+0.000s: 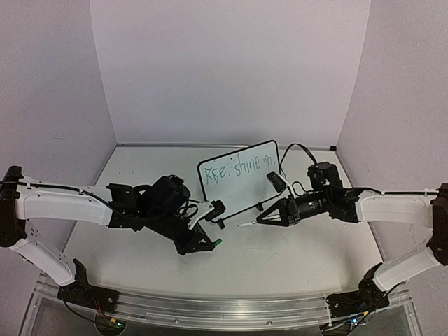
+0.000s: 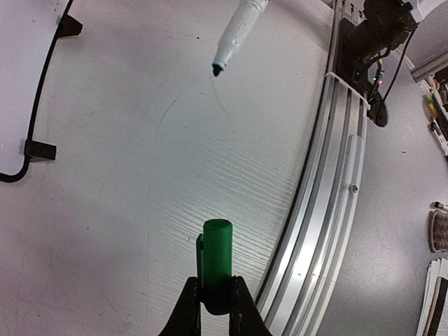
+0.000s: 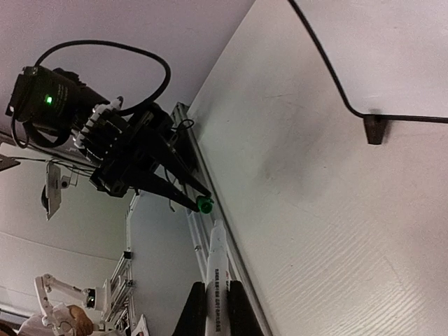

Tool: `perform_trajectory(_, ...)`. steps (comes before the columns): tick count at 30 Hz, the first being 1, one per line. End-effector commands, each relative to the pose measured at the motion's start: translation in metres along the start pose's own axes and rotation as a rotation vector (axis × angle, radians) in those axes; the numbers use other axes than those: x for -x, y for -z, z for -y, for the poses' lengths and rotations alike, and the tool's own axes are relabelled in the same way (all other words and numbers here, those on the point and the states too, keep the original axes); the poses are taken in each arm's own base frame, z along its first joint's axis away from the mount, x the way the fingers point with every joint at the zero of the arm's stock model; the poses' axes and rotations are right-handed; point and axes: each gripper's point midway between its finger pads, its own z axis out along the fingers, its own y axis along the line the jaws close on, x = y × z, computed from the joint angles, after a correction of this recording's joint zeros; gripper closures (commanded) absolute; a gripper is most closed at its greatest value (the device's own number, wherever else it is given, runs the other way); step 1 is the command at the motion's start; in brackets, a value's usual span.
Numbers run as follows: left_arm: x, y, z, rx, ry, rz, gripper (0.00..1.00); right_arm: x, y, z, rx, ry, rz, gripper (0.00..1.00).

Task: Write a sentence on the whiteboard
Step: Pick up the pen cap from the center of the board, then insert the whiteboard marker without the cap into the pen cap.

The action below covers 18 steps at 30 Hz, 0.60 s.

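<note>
Both my arms stretched inward, low. left gripper (image 2: 215,297) clamps green cap (image 2: 217,255); right gripper (image 3: 216,297) clamps marker (image 3: 216,269). whiteboard (image 1: 213,199) sentence (image 1: 236,169) reads "Rise, shine on".

Three plain walls, pale with a faint lilac cast, box in a white table (image 1: 294,259): a back wall (image 1: 231,70), a left wall (image 1: 49,84) and a right wall (image 1: 406,84). The tabletop is matt, lightly scuffed and evenly lit, with soft shadows. A ribbed aluminium rail (image 1: 224,311) runs along its near edge, and a grey surface (image 2: 392,231) lies beyond it.
</note>
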Motion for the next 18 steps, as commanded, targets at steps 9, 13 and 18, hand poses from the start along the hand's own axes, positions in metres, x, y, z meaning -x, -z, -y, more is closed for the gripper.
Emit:
perform_trajectory(9,0.021,0.015,0.030,-0.137,-0.077,0.093,1.00,-0.004,-0.017,-0.046,0.201,0.029,-0.136,1.00)
perform_trajectory(13,0.024,0.018,0.031,-0.137,-0.080,0.104,1.00,-0.006,-0.023,-0.045,0.206,0.026,-0.155,1.00)
perform_trajectory(18,0.024,0.020,0.031,-0.136,-0.082,0.109,1.00,-0.007,-0.026,-0.045,0.206,0.026,-0.161,1.00)
